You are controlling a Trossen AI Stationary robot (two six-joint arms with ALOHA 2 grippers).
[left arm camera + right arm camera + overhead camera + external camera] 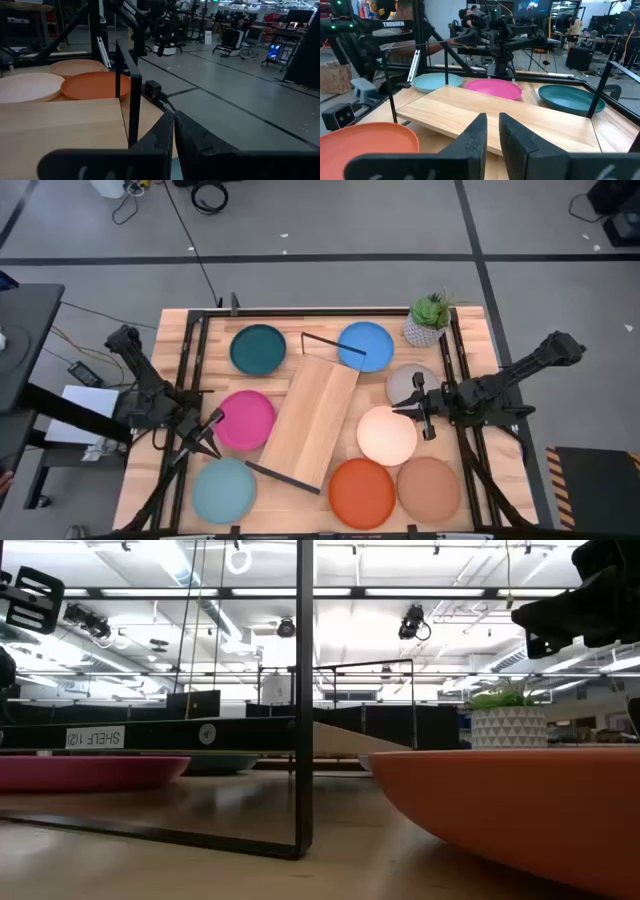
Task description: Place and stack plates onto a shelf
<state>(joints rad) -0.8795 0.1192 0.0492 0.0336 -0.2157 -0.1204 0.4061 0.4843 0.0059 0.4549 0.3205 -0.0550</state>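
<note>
1. Your biggest worry is the shelf [312, 418]. It lies at a slant in the middle of the bench [470, 510], with a thin black wire frame at each end. If a hand bumps a frame, the shelf may slide and push the plates near it.
2. The plates are flat and low. A hand could slip off a rim, or drag a plate into the one beside it. The cream plate [387, 435], the grey plate [404, 383] and the tan-brown plate [429, 486] sit very close together.
3. The left hand [205, 435] is just beside the magenta plate [243, 419], fingers close together and holding nothing. The right hand [420, 408] hangs between the grey and cream plates, fingers a little apart and holding nothing.
4. The small plant pot [428, 320] stands in a far corner, near the blue plate [365, 345]. A wide swing could knock it over.
5. Count: eight plates, all on the bench around the shelf, none on it yet. The others are dark teal [258, 348], light blue [224, 489] and orange [361, 491]. Two hands. One shelf. One pot.
</note>
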